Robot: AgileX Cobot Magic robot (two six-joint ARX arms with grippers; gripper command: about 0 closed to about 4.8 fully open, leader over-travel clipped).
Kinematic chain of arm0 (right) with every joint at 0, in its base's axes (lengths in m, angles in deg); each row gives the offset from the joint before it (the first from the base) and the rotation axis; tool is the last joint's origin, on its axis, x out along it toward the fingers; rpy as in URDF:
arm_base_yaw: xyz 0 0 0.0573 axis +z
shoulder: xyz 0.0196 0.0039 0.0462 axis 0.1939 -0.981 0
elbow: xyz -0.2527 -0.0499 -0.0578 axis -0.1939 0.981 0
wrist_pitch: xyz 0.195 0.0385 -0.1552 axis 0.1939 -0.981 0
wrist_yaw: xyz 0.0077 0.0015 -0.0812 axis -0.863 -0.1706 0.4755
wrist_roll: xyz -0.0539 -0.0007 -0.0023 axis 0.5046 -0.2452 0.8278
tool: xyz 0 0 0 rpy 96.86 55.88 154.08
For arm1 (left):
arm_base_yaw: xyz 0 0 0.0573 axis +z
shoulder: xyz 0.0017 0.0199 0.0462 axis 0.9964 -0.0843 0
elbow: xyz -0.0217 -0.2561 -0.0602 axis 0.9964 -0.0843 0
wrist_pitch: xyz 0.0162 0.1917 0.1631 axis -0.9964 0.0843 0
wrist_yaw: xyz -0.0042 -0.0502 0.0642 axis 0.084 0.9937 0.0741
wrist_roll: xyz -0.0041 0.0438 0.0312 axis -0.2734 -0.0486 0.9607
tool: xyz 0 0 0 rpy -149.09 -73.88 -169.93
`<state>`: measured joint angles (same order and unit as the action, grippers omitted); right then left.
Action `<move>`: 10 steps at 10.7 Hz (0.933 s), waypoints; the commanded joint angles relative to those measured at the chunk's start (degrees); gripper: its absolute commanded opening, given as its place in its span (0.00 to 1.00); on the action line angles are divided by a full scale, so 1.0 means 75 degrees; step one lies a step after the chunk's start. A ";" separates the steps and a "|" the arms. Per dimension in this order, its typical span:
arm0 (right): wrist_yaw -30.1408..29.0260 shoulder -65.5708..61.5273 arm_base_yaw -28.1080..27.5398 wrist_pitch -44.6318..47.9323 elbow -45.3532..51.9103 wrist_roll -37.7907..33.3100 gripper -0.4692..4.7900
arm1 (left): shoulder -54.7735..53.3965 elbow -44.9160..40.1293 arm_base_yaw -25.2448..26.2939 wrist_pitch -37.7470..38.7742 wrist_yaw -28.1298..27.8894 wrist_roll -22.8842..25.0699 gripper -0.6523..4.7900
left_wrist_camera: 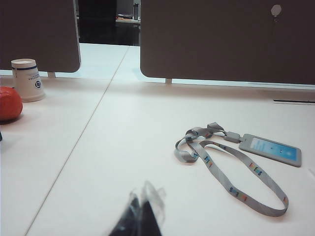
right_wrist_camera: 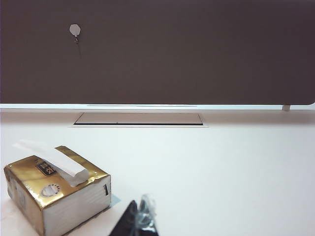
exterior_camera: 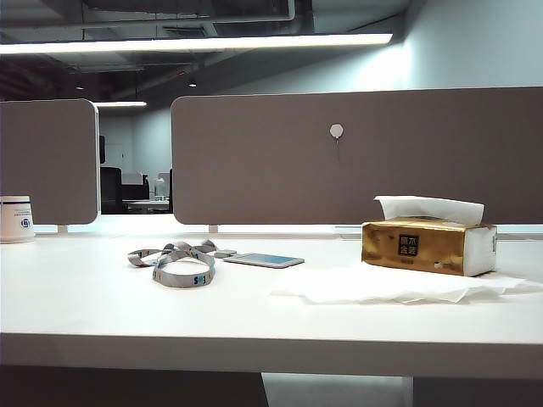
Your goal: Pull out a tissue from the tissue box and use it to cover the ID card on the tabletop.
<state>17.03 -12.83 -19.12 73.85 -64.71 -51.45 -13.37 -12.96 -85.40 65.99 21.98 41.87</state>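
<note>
At the far left of the exterior view a white paper cup with a dark band (exterior_camera: pixel 15 219) stands on the broad, smooth white table (exterior_camera: pixel 102 305), and in the left wrist view a round orange-red object (left_wrist_camera: pixel 9 103) is seen just beside that cup. Next comes the grey looped lanyard strap with coloured print (exterior_camera: pixel 176 263), which is joined to the thin, flat, light-blue ID card with a pale rim (exterior_camera: pixel 265 259); the card lies face up and is left wholly uncovered. Further right a broad, crumpled white sheet (exterior_camera: pixel 382 285) is spread on the table, and at its far edge rests the shiny gold soft-pack tissue box with white ends and a small black label (exterior_camera: pixel 424 246). A thin white tissue (exterior_camera: pixel 428 209) is seen standing out of the slot on top of the pack, not yet drawn out.

No arm is seen in the exterior view. The left pincer (left_wrist_camera: pixel 141 212) is seen only as dark tips pressed together, near the lanyard but well apart from the card, and nothing is held in it. The right pincer (right_wrist_camera: pixel 139 217) is likewise fully closed and empty, near the white end of the gold pack.

The task is judged to be at its very start. For the next move the right pincer would need to be opened, brought over the protruding tissue, closed on it and drawn upward, while the light pack may need to be steadied.
</note>
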 commanded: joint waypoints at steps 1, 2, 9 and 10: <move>0.0009 0.0006 -0.0003 0.0012 0.0029 -0.0009 0.08 | -0.0006 0.0032 -0.0006 -0.0122 0.0003 0.0029 0.11; 0.0009 0.0006 -0.0003 -0.0020 0.0029 -0.0006 0.08 | -0.0006 0.0032 -0.0006 -0.0119 0.0003 0.0029 0.11; -0.0012 0.0006 0.0003 -0.0050 0.0029 -0.0009 0.08 | -0.0006 0.0032 -0.0006 -0.0125 0.0140 -0.0073 0.11; -0.0210 0.0006 0.0003 0.0160 0.0029 -0.0009 0.08 | -0.0006 0.0032 -0.0006 -0.0143 0.0647 -0.0079 0.11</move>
<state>16.51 -12.83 -19.12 72.80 -64.71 -51.45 -13.35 -12.96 -85.40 65.86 23.66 41.36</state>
